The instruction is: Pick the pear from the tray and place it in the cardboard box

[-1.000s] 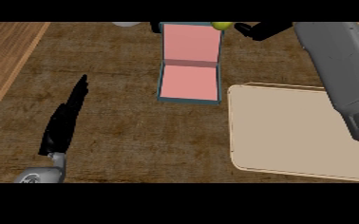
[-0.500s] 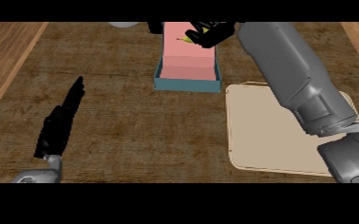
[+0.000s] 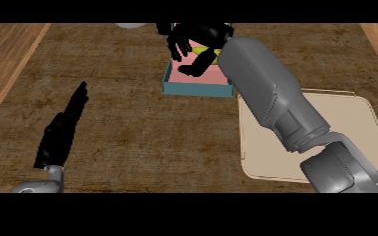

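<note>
Your right hand curls round the yellow-green pear, over the blue-walled, pink-floored cardboard box; let go too near a wall and it may roll out; your left hand rests open.

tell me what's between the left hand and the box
Only bare wooden counter lies between the left hand and the box, as the head view shows.

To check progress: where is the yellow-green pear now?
Head view, top centre: the yellow-green pear is in the fingers of the black right hand, above the pink-lined blue box.
</note>
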Tool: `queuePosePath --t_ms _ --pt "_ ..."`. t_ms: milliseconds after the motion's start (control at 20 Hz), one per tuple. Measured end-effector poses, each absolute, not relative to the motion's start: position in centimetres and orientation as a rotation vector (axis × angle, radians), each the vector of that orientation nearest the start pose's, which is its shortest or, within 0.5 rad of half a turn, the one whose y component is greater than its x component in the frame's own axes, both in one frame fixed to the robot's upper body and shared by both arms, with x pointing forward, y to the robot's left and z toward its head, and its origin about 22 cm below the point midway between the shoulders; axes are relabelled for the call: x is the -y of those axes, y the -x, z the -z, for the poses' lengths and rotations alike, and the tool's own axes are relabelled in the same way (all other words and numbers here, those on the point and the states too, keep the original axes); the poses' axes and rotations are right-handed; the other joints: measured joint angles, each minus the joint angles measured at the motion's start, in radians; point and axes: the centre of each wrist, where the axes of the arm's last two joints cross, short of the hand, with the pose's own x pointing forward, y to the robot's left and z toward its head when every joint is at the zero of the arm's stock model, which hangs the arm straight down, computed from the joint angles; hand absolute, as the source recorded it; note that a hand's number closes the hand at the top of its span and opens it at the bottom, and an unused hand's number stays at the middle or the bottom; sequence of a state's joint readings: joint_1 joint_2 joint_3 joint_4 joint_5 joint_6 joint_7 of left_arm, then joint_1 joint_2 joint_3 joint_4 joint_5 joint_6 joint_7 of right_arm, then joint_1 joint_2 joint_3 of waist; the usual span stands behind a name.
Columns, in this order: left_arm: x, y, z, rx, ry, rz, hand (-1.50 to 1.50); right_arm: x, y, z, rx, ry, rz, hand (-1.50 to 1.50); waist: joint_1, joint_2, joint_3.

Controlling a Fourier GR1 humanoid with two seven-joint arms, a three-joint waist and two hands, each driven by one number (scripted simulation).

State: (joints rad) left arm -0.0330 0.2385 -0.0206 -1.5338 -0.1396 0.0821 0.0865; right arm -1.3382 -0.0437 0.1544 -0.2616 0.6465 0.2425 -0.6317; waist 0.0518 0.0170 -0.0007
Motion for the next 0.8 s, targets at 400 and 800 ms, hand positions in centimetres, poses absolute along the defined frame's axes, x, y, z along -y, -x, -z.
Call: queuePosePath --t_ms 400,800 --pt "-27.8 -25.6 -1.5 1.482 -0.34 0.25 0.0 5.8 -45.3 -12.3 1.782 -0.159 -1.421 -1.5 0.015 0.004 0.0" --pt "-26.8 -25.6 -1.6 1.49 -0.336 0.249 0.0 7.4 -46.0 -12.8 1.836 -0.317 -0.971 -1.5 0.019 0.009 0.001"
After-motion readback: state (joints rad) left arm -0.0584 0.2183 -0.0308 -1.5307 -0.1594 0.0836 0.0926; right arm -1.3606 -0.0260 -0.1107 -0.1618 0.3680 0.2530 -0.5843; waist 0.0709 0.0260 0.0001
